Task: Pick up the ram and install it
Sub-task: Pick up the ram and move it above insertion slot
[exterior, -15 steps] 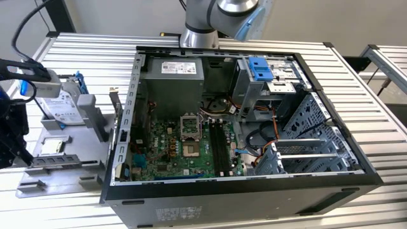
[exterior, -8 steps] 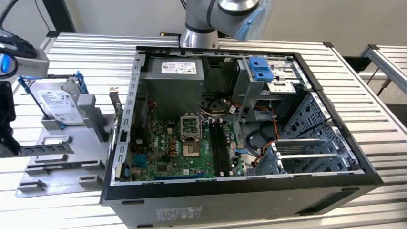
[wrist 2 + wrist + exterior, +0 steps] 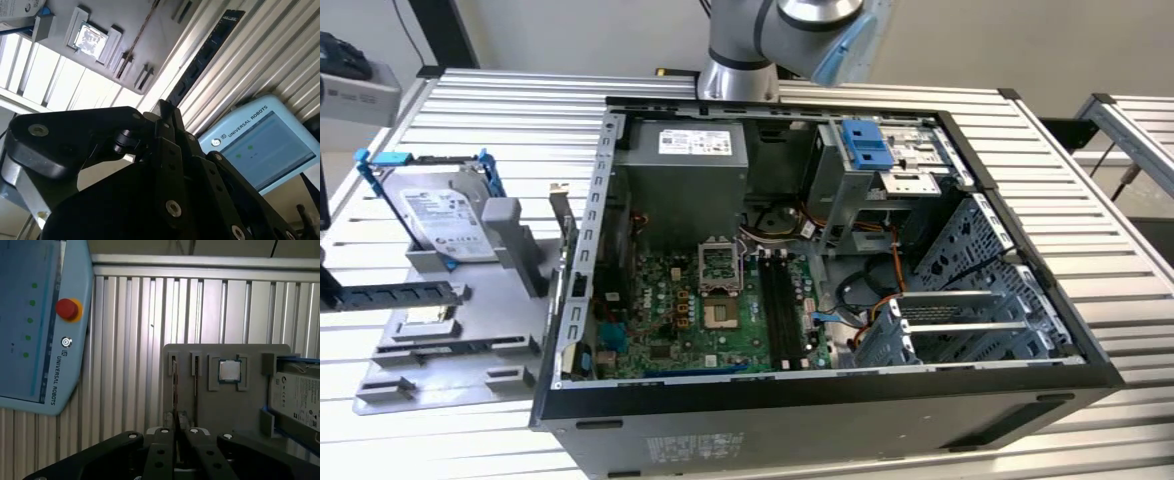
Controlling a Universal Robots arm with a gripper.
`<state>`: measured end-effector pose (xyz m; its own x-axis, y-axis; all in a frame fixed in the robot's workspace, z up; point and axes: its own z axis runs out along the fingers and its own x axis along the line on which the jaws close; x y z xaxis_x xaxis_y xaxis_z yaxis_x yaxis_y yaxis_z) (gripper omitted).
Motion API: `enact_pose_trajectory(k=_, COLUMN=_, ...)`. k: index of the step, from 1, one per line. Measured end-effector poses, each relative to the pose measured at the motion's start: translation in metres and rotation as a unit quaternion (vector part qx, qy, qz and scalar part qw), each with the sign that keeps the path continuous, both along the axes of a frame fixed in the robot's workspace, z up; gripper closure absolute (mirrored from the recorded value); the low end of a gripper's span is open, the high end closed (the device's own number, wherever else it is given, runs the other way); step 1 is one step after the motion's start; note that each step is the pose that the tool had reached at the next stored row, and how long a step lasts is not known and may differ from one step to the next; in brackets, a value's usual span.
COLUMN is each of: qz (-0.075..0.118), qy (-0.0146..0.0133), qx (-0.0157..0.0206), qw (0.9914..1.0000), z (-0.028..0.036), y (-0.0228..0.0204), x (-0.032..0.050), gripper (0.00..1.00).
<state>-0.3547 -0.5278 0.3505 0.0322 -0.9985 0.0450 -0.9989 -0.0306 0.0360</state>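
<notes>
Pickup looks done; the end effector [image 3: 176,429] has its fingers closed on the ram [image 3: 174,390], which is seen edge-on in the first wrist view; in the exterior view the ram [image 3: 394,295] hangs level over the gray holder [image 3: 520,260] at the exterior view's left, well apart from the computer case [image 3: 827,395] on the desk [image 3: 1047,150]; the memory slots [image 3: 781,305] on the motherboard stand empty, so installation is not yet begun.

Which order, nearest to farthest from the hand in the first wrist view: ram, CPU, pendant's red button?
1. ram: held in the hand, clear above the gray tray.
2. CPU: in a tray recess, beside the slots.
3. red button: on the teach pendant, off the tray.
</notes>
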Motion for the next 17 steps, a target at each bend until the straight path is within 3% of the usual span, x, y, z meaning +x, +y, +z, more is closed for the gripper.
enact_pose_trajectory(k=5, qz=0.000, qy=0.0000, qx=0.0000, qw=1.00000, z=0.0001, y=0.0000, x=0.0000, gripper=1.00)
enact_pose_trajectory(k=7, qz=0.000, qy=0.0003, qx=-0.0002, qw=1.00000, z=0.0032, y=0.0000, x=-0.0001, gripper=1.00)
enact_pose_trajectory(k=12, qz=0.000, qy=0.0000, qx=0.0000, qw=1.00000, z=0.0246, y=0.0000, x=-0.0001, gripper=1.00)
enact_pose_trajectory(k=13, qz=0.000, qy=0.0000, qx=0.0000, qw=1.00000, z=0.0340, y=0.0000, x=0.0000, gripper=1.00)
enact_pose_trajectory(k=17, qz=0.000, qy=0.0000, qx=0.0000, qw=1.00000, z=0.0523, y=0.0000, x=0.0000, gripper=1.00)
